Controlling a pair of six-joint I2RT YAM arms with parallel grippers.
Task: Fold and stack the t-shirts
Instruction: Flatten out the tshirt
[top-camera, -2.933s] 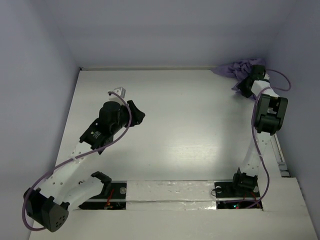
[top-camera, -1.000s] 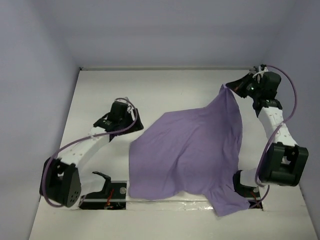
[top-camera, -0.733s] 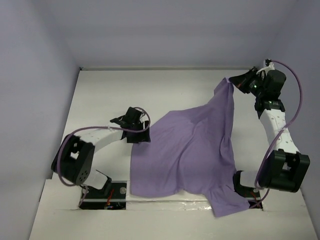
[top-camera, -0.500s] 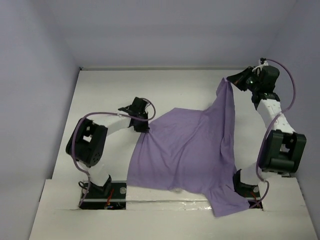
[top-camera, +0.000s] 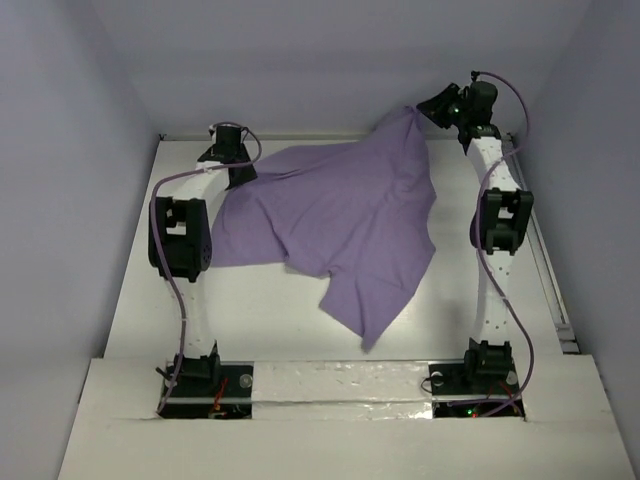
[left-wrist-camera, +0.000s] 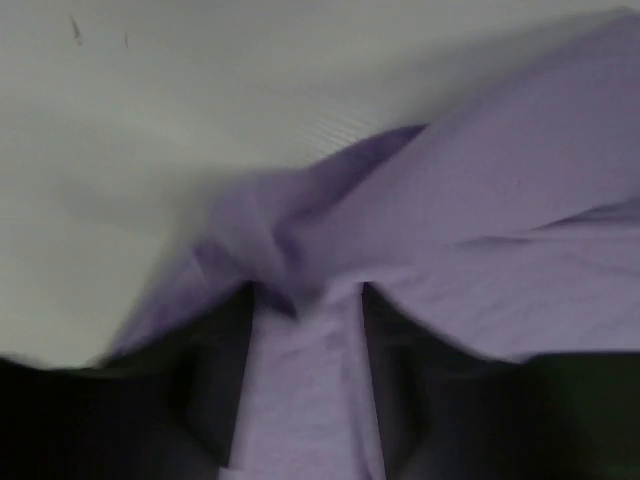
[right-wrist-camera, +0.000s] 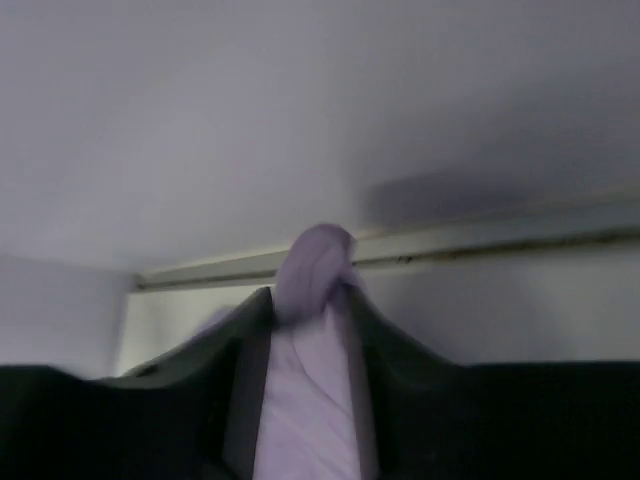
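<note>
The lavender-purple t-shirt (top-camera: 340, 215) hangs stretched between my two grippers over the far half of the table, one end trailing down almost to the table's near edge. My left gripper (top-camera: 232, 158) is shut on its far-left edge near the back wall; the cloth (left-wrist-camera: 300, 330) is pinched between its dark fingers (left-wrist-camera: 220, 370). My right gripper (top-camera: 425, 112) is shut on the far-right corner and holds it raised by the back wall; a bunch of cloth (right-wrist-camera: 312, 270) sticks out between its fingers (right-wrist-camera: 245, 380).
The white table (top-camera: 280, 320) is walled at the back and on both sides. Both arms reach fully toward the back wall (top-camera: 320, 60). The arm bases (top-camera: 200, 375) sit at the near edge.
Both grippers moved toward the back wall carrying the shirt. The shirt, earlier draped over the near edge, is now pulled up to the far half. The left gripper took hold of its edge.
</note>
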